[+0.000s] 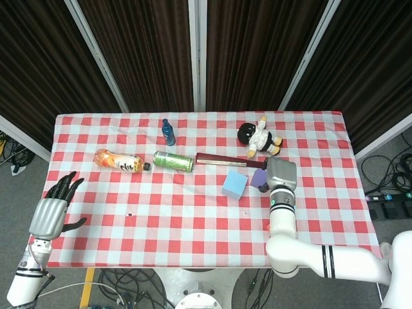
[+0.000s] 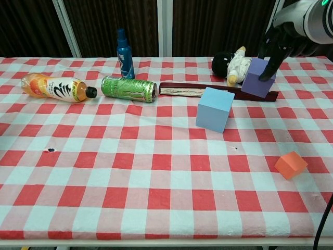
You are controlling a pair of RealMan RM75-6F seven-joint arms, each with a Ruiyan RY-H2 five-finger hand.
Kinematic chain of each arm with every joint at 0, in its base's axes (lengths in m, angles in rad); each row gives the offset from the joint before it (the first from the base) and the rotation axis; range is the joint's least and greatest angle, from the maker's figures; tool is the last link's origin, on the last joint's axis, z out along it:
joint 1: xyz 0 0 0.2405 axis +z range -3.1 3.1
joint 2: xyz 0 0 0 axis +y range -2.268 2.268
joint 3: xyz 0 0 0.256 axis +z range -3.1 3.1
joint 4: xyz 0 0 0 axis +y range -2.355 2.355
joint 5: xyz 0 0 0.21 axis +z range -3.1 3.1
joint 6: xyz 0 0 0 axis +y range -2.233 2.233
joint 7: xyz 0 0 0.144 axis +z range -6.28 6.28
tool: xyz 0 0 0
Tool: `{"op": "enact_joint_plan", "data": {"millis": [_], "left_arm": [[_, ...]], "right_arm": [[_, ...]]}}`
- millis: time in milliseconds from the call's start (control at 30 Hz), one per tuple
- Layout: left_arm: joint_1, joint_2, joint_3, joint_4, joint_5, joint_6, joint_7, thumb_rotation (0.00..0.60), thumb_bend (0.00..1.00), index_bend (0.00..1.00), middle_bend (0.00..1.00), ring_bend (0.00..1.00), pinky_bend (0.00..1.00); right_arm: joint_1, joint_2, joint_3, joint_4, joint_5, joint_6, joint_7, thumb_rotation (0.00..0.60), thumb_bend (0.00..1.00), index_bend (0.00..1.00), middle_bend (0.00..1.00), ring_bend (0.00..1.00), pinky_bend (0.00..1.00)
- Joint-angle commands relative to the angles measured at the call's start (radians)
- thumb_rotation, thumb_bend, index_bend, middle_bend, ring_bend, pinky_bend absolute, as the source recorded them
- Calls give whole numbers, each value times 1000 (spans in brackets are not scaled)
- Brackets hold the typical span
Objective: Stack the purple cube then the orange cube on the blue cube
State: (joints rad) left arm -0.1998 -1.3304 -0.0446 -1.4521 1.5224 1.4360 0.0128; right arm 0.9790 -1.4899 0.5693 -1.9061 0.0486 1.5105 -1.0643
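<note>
Your right hand [image 2: 278, 44] grips the purple cube [image 2: 258, 78], dark fingers [image 2: 270, 61] wrapped over its top and far side. The chest view shows the cube lifted clear of the checked table [image 2: 156, 177] and tilted; the head view hides the fingers under the grey wrist housing, leaving only a purple sliver [image 1: 260, 177] at its left edge. Below the hand and to its left stands the blue cube [image 2: 215, 109], resting on the cloth with nothing on it. The orange cube [image 2: 291, 164] lies on the near side of the hand, well apart toward the table's front edge; only the chest view shows it, since your arm covers it from the head camera. Just behind the held cube are a plush doll [image 2: 235, 64] and a long dark red bar [image 2: 182, 89]. Your left hand [image 1: 51, 209] shows only in the head view, far off beside the table's left edge, fingers spread and holding nothing.
</note>
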Motion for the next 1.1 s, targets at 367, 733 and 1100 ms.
{"op": "enact_joint_plan", "data": {"millis": [367,733,1100], "left_arm": [[-1,3,-3,3,-6,-3,-11,600,0,160,109,82,210],[-1,7,-3,4,-6,-4,-29,600,0,160,109,82,210],[-1,12,-4,6,-8,-6,-48,600,0,160,109,82,210]], "right_arm": [[113,-107,22,139,88,-25,-28,600,146,493,1000,1000,1000],[144,-153,26,193,93,-12,-21,600,147,493,1000,1000,1000],[165,-190,46,252,104,-10,-24,600,146,495,1000,1000,1000]]}}
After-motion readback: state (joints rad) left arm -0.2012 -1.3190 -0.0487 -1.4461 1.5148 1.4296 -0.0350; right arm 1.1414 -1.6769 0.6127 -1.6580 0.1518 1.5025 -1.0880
